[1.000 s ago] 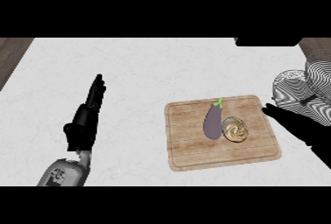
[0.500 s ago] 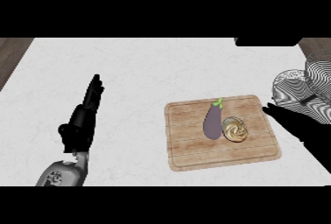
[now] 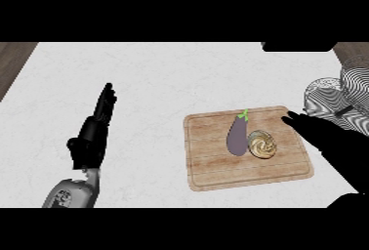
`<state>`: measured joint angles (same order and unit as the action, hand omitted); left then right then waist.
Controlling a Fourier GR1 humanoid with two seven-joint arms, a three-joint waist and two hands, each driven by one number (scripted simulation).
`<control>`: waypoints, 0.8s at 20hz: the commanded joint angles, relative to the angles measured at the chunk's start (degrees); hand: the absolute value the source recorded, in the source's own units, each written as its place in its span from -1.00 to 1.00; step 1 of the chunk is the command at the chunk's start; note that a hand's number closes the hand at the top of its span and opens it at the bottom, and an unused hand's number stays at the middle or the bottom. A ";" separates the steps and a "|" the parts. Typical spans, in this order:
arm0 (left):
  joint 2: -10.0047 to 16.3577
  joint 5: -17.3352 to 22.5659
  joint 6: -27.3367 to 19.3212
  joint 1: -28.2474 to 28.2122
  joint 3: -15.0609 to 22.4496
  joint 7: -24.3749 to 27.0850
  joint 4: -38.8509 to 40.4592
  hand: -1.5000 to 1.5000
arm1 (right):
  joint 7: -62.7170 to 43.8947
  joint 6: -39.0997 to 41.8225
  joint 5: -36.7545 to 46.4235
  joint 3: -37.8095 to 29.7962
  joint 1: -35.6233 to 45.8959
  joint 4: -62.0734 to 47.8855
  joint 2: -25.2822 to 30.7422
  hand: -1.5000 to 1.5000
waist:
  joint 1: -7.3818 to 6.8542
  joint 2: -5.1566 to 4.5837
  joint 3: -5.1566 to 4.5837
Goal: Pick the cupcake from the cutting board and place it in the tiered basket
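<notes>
A swirled tan cupcake [image 3: 263, 145] sits on the wooden cutting board [image 3: 216, 171], touching a purple eggplant [image 3: 238, 136] on its left. The striped wire tiered basket [image 3: 338, 97] stands at the right edge, behind the board. My right hand [image 3: 320, 134] reaches over the board's right side with straight fingers, its tips just right of the cupcake, holding nothing. My left hand [image 3: 93, 132] rests open on the counter far left, fingers pointing away.
The white counter [image 3: 166, 78] stretches behind and left of the board. A dark object [image 3: 299, 46] lies at the far right back edge. A brown strip [image 3: 10, 63] borders the counter at the far left.
My left hand has barely moved. The right hand has moved slightly left; the cupcake and eggplant stay as they were.
</notes>
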<state>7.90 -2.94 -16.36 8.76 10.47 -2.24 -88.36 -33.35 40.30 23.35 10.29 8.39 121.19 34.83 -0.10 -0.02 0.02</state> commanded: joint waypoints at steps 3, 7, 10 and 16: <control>-2.13 -2.85 -0.98 -2.70 2.65 -3.95 -6.17 0.00 | 9.25 -3.01 10.70 1.29 2.09 -7.91 -0.83 -1.00 | -0.38 0.03 0.02; -1.70 -1.63 1.30 1.43 -2.39 2.49 3.40 0.00 | 4.76 -4.81 15.04 2.70 -1.24 -6.12 -5.54 -1.00 | 0.22 -0.01 -0.02; -1.57 -2.56 1.80 0.58 -1.73 -1.93 -1.14 0.00 | 6.82 -6.86 19.06 3.12 -4.30 -6.77 -6.50 -1.00 | 0.17 0.05 -0.01; -3.69 -4.62 1.28 -2.12 -0.17 -2.37 -3.97 0.00 | 9.80 -4.55 17.39 0.10 -3.47 -11.00 -9.91 -1.00 | 0.02 0.05 -0.01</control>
<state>5.36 -5.89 -14.60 7.42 9.05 -2.59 -89.82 -24.16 36.20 39.33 9.61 5.29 112.40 28.14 0.00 0.02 0.00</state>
